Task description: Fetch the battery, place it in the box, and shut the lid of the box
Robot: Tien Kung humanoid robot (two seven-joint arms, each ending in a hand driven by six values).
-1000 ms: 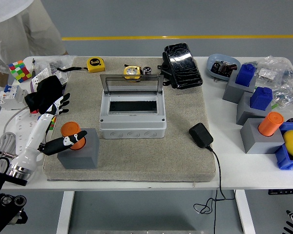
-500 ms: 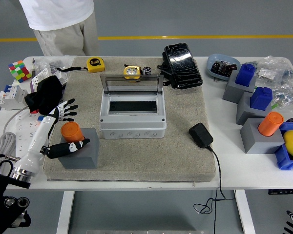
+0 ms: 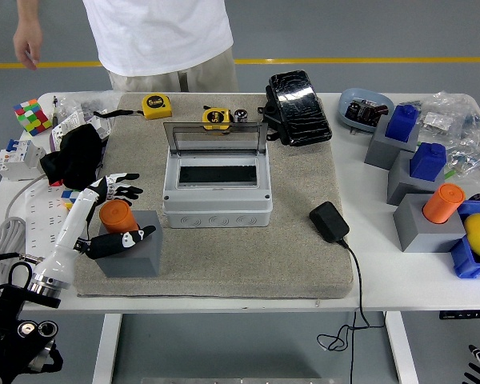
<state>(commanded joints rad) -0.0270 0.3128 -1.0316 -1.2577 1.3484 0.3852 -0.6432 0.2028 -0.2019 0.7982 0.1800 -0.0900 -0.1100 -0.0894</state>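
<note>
Since the earlier frames the person in the white shirt (image 3: 164, 36) has walked along the far side to stand behind the grey felt mat (image 3: 216, 192) on the white counter (image 3: 400, 280). On the mat, the grey plastic box (image 3: 217, 196) stands with its clear lid (image 3: 217, 138) raised. At the mat's left, the left hand (image 3: 112, 216) has its fingers spread wide around the orange cylindrical battery (image 3: 115, 216), seated in a grey block (image 3: 130, 256).
</note>
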